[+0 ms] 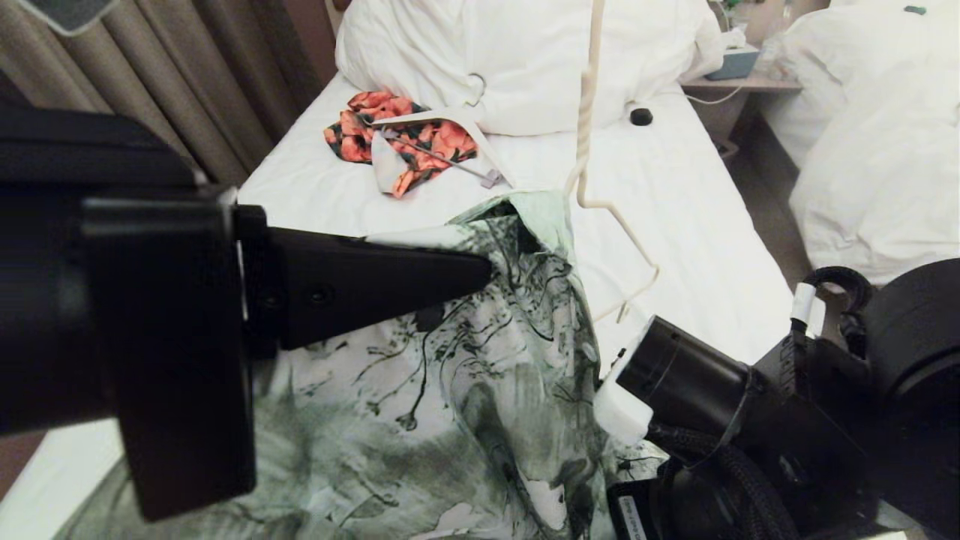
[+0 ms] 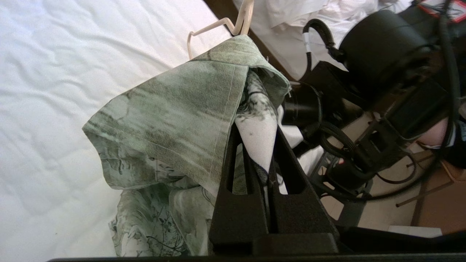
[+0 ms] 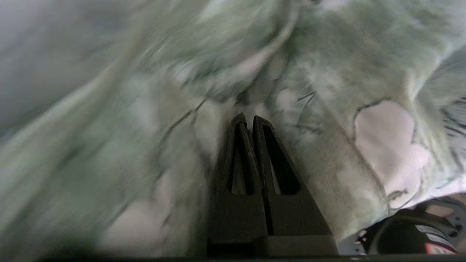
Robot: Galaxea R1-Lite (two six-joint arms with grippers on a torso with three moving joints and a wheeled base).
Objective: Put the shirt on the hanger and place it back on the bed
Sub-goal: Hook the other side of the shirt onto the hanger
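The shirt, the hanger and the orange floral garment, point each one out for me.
shirt (image 1: pixel 465 375): head view, printed front panel.
hanger (image 1: pixel 586 112): head view, twisted cream stem.
orange floral garment (image 1: pixel 442 139): head view, orange patch.

No readable words anywhere, a small white label (image 1: pixel 631 517) on the black gear beside the right arm carries print too tiny to make out, nothing legible on bedding or clothes

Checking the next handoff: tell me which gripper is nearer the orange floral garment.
Left. The left gripper points across the shirt just below the orange floral garment; the right gripper is lower, buried in the shirt.
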